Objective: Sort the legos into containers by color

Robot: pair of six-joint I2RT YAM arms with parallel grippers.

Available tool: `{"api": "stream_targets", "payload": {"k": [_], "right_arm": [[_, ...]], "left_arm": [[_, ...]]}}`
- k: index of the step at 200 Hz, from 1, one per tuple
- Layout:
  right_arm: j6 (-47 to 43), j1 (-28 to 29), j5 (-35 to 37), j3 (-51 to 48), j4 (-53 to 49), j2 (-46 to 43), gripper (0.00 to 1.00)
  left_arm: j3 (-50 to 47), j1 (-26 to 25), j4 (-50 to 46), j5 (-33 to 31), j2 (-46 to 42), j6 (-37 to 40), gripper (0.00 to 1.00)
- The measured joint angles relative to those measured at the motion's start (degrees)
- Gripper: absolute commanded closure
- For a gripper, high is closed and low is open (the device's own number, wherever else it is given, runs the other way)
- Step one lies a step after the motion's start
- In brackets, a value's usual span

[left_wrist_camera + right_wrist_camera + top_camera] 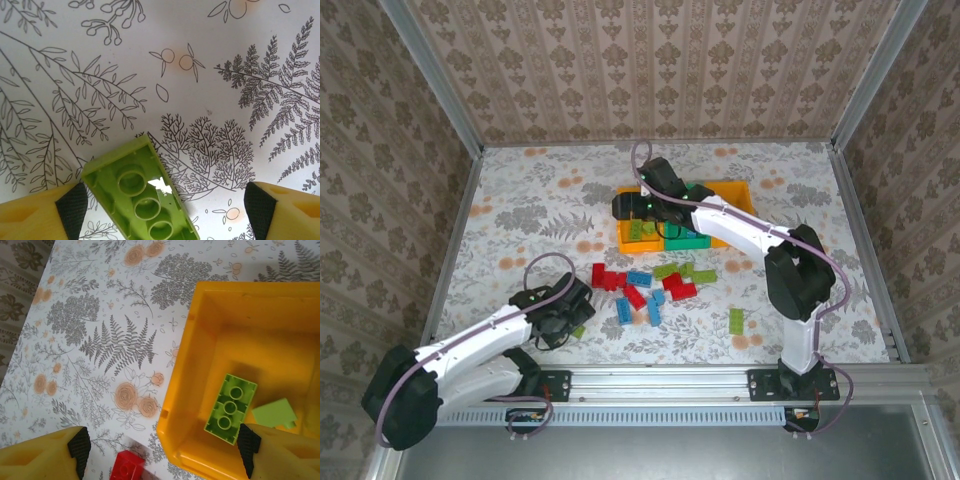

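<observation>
A light green lego (142, 195) lies upside down on the flowered table, between the fingers of my left gripper (162, 207). It sits close to the left pad (72, 210) and well apart from the right one; the gripper is open. My right gripper (162, 447) hangs open over the near corner of the left orange container (200, 365), which holds an upturned green lego (231, 408) and a second green piece (274, 413). Seen from above, the containers (735, 192) stand at the back centre, and red, blue and green legos (655, 285) are scattered in front of them.
A red lego (127, 467) lies on the table just outside the orange container's corner. One green lego (736, 320) lies apart at the right. Papered walls close in the table, and an aluminium rail (660, 380) runs along the near edge.
</observation>
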Motion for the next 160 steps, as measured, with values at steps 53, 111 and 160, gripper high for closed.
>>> {"api": "stream_targets", "payload": {"k": [53,111,160], "right_arm": [[-1.14,-1.64,4.98,-13.18,-0.07,-11.08,0.16],[-1.38,-3.76,13.62,-26.97,-0.68,-27.06,0.12],[-0.94,-6.10,17.84,-35.65,-2.60,-36.87,0.12]], "left_arm": [[-0.81,-0.02,0.96,-0.63,0.20,0.07,0.20],[-1.46,-0.33,0.96,-1.11,0.28,1.51,0.26],[-1.07,-0.35,0.42,-1.31,2.49,4.09,0.35]]}}
